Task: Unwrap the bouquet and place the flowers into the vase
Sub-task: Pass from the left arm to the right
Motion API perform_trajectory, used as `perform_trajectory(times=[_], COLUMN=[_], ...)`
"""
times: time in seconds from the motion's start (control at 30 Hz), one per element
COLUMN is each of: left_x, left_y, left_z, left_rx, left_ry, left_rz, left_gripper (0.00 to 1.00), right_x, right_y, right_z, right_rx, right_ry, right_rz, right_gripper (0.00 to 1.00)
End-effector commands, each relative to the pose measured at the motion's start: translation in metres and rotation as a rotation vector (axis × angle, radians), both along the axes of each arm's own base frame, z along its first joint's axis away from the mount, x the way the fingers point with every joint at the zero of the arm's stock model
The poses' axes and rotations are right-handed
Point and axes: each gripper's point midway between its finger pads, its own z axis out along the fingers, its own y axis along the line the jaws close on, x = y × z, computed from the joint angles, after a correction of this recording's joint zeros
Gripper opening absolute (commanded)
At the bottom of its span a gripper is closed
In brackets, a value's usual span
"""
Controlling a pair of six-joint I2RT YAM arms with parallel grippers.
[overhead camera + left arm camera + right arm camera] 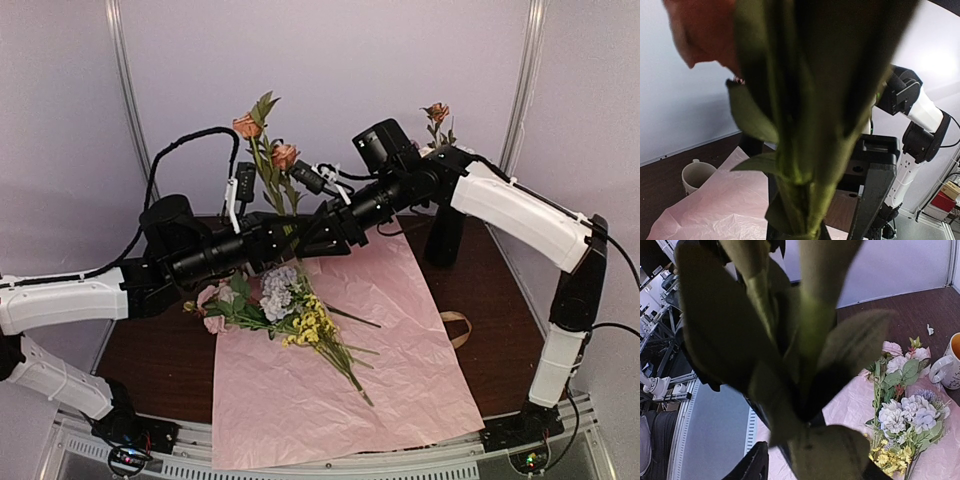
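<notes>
Flower stems (pixel 800 150): blurred green, very close to the lens, rising from the bottom centre and filling the middle.
Peach bloom (pixel 700 35): top left, out of focus.
Pink paper (pixel 725 205): spread on the dark counter (pixel 660 180).
Cream mug (pixel 696 176): left, at the paper's edge.
Right arm (pixel 920 120): white and black, behind the stems.

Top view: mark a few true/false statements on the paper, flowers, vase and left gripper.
1. The pink paper is wrapped around the flowers. False: it lies spread flat, with loose flowers on top.
2. The left gripper is shut on a peach rose sprig, holding it upright. True.
3. The vase lies on its side. False: it stands upright near the paper's far right corner.
4. The ribbon lies on the table, right of the paper. True.
</notes>
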Motion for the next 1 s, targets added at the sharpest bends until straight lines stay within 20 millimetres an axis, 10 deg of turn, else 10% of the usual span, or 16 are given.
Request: perform_trajectory(times=[0.0, 0.13, 0.53, 0.73, 0.97], left_x=[-0.004, -0.003, -0.001, 0.01, -0.004], left_y=[-0.002, -0.003, -0.002, 0.003, 0.017], left_z=[0.029, 0.031, 0.038, 0.029, 0.017], left_rx=[-0.101, -0.115, -0.138, -0.076, 0.031], left_ry=[-0.038, -0.037, -0.031, -0.012, -0.05], left_rz=[-0.041, -0.044, -0.032, 0.045, 0.045], left_gripper=[0.0, 0.0, 0.01, 0.5, 0.6], right_x=[-0.001, -0.003, -0.003, 0.004, 0.059], right_y=[0.005, 0.009, 0.009, -0.001, -0.061], right_z=[0.023, 0.019, 0.016, 0.036, 0.076], right_rx=[0.065, 0.066, 0.064, 0.104, 0.208], right_ry=[0.021, 0.059, 0.075, 0.035, -0.059], right_rz=[0.005, 0.016, 0.012, -0.004, -0.167], right_gripper=[0.47, 0.25, 0.04, 0.0, 0.0])
